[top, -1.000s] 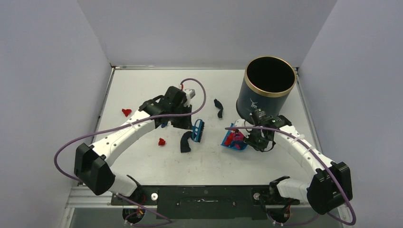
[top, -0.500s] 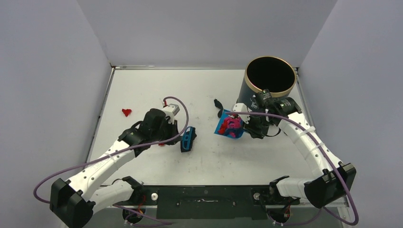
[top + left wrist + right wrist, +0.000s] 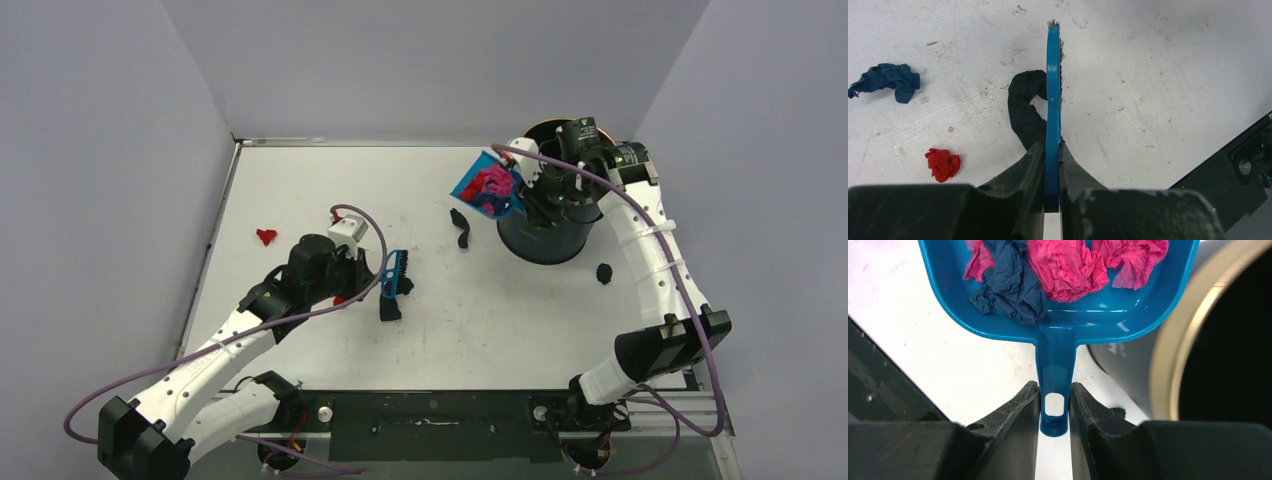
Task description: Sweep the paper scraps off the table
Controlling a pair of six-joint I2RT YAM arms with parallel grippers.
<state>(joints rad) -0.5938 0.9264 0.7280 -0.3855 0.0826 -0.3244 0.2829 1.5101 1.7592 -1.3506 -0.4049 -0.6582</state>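
The left gripper [image 3: 1052, 150] is clamped on the flat handle of a blue hand brush [image 3: 1053, 85], which stands on edge with its black bristles facing right in the wrist view. In the top view this gripper [image 3: 375, 275] sits low over the middle-left of the table [image 3: 480, 330], with the brush [image 3: 395, 272] pointing away from the arm. A curled black strip [image 3: 1023, 107] lies on the table below the held-up brush. To the left of it are a red lump [image 3: 943, 164] and, farther off, a dark blue lump [image 3: 885, 80].

The right gripper [image 3: 1054, 395] is closed on the handle of a blue plastic dustpan [image 3: 1098, 315], pinching it at the hanging hole. The pan carries paper scraps [image 3: 1063, 265]: magenta crumples and a dark blue one. From above, the dustpan [image 3: 485, 185] is held in the air, tilted, just beside the left edge of a dark cylindrical bin [image 3: 550, 235] at the far right of the table. The right arm crosses over the bin's mouth. The bin's gold rim [image 3: 1168, 355] shows just right of the pan in the wrist view.

More scraps lie on the table: a red piece [image 3: 266, 236] near the left edge, a second black strip [image 3: 460, 228] between the brush and the bin, and a small black lump [image 3: 604, 272] right of the bin.
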